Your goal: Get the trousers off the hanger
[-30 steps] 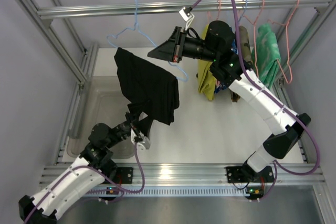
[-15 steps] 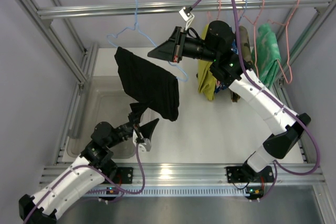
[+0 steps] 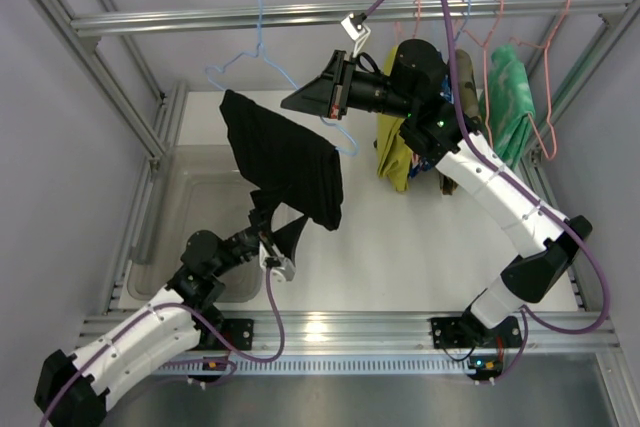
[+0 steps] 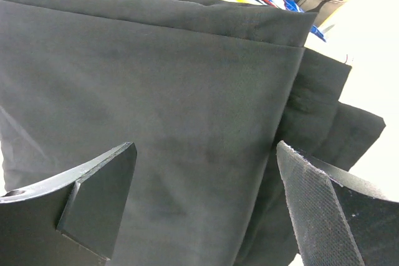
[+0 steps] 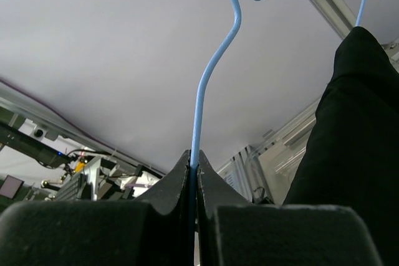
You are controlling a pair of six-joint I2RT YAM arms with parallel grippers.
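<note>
The black trousers (image 3: 283,159) hang folded over a light blue wire hanger (image 3: 260,32) held in the air at centre left. My right gripper (image 3: 303,100) is shut on the hanger's wire; the right wrist view shows the wire (image 5: 206,91) pinched between the closed fingertips (image 5: 194,157), with the black cloth (image 5: 355,135) at the right. My left gripper (image 3: 277,234) is open at the trousers' lower edge. In the left wrist view (image 4: 206,149) the black cloth (image 4: 187,91) fills the space between the spread fingers. A yellow garment (image 3: 394,152) hangs at the back right.
A clear plastic bin (image 3: 190,209) sits on the table at the left, under the trousers. A metal rail (image 3: 300,15) crosses the back, with pink hangers (image 3: 545,77) and a green garment (image 3: 510,97) at its right end. Frame posts stand on both sides.
My left gripper stayed near the trousers' hem and opened its fingers wider. The right arm and hanger stayed put.
</note>
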